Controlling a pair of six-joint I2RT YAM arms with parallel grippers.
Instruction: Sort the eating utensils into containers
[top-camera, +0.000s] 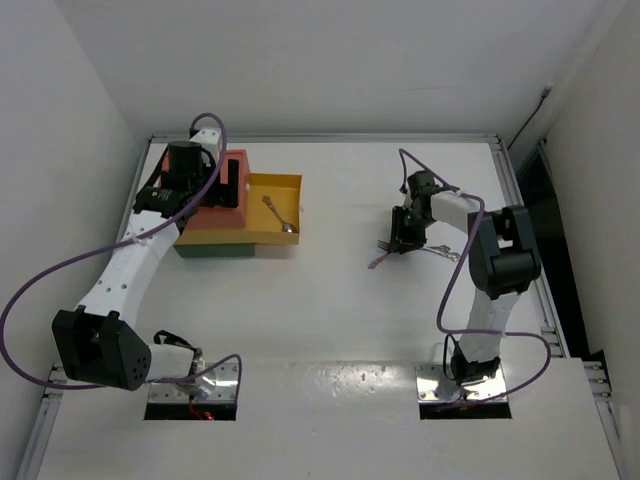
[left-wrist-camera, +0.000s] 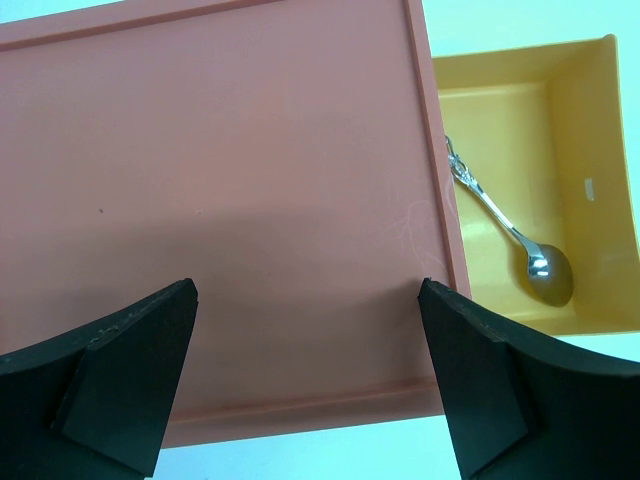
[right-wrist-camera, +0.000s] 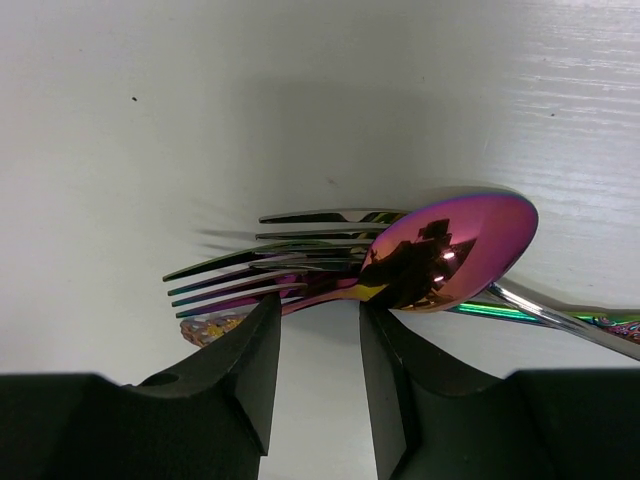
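The containers form one block: a red-orange top, a pulled-out yellow drawer and a dark green bottom. A silver metal spoon lies in the yellow drawer and also shows in the left wrist view. My left gripper hovers open and empty over the red-orange top. My right gripper is low over a pile of iridescent purple utensils. Its jaws stand narrowly apart at the neck of a purple spoon, beside several forks.
The forks' thin handles lie just right of the right gripper. The table's raised rails run along the left, far and right edges. Purple cables loop from both arms.
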